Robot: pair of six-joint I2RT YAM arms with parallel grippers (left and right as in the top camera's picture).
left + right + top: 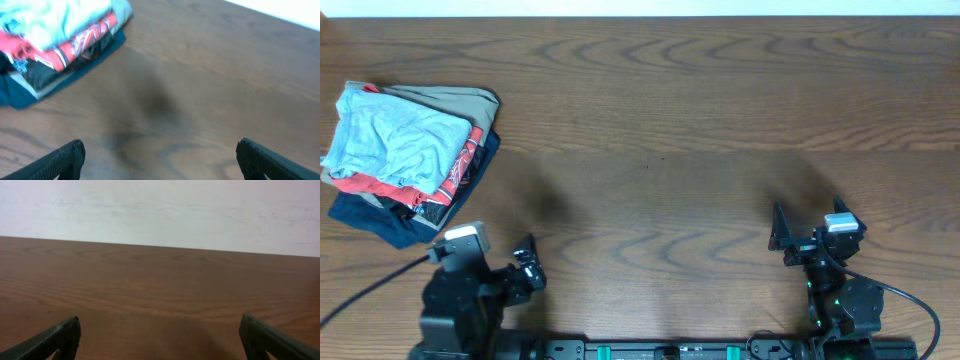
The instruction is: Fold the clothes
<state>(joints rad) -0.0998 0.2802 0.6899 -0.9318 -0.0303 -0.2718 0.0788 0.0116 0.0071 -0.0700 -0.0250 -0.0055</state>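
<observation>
We are finding the T-shirt lying on top of the stack of other garments; that stack is resting on the table; our left gripper is hanging near the stack, in front of it and slightly to its right; our right gripper is hanging well apart from the stack, far to its right.

Ahead of the black left gripper, the T-shirt is plain pale blue. Beneath it are a red shirt with white lettering, a khaki garment and a navy garment. The table shows brown wood grain.
</observation>
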